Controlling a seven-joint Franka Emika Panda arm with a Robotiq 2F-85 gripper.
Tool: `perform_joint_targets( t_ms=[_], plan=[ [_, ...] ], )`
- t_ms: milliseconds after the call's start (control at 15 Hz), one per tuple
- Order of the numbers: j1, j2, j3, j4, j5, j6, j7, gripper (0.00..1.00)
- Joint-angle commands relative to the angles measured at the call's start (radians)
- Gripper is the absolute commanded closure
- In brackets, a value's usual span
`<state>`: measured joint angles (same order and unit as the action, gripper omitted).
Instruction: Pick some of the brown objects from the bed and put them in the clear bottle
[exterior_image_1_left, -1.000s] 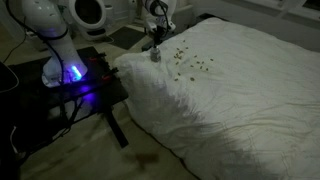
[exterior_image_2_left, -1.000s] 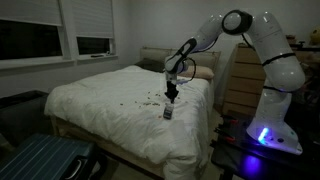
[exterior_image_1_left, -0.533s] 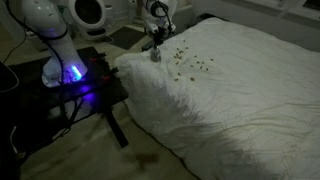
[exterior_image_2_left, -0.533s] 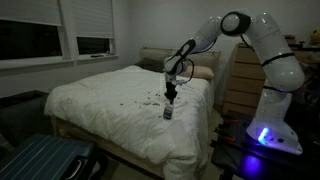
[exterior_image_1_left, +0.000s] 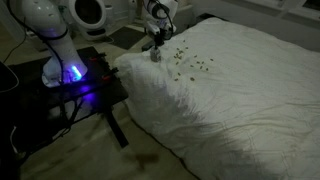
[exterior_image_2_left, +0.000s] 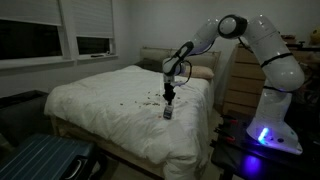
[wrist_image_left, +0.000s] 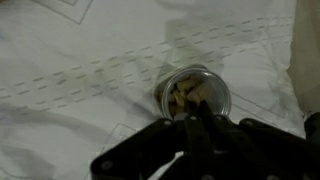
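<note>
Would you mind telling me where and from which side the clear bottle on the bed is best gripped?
Probably the round side wall just below the rim, coming straight down from above to clasp opposite sides: the bottle stands upright on the bed, mouth open, brown bits inside.

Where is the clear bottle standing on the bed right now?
In both exterior views the clear bottle stands on the bed near its edge, directly under the claw, beside the scattered brown objects.
</note>
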<state>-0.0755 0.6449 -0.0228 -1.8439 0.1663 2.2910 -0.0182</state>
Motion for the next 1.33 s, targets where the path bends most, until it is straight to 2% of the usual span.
perform_joint_targets(
  t_ms=[0, 267, 333, 400, 467, 667, 733, 800, 933, 1000, 1267],
  plan=[
    [-0.018, 0.019, 0.019, 0.033, 0.001, -0.008, -0.029, 0.65],
    [-0.018, 0.03, 0.022, 0.047, 0.0, -0.004, -0.03, 0.36],
    [-0.017, 0.032, 0.022, 0.05, -0.001, -0.004, -0.029, 0.79],
    [-0.017, 0.033, 0.022, 0.051, -0.001, -0.004, -0.028, 0.76],
    [-0.017, 0.034, 0.022, 0.052, -0.001, -0.006, -0.028, 0.78],
    [-0.016, 0.035, 0.021, 0.052, -0.004, -0.005, -0.026, 1.0],
    [-0.015, 0.036, 0.02, 0.053, -0.005, -0.004, -0.025, 1.0],
    [-0.013, 0.037, 0.019, 0.054, -0.006, -0.004, -0.021, 0.71],
    [-0.012, 0.041, 0.019, 0.059, -0.006, -0.006, -0.018, 0.71],
    [-0.012, 0.042, 0.019, 0.059, -0.006, -0.004, -0.017, 0.94],
    [-0.011, 0.035, 0.019, 0.056, -0.004, -0.002, -0.015, 1.0]
  ],
)
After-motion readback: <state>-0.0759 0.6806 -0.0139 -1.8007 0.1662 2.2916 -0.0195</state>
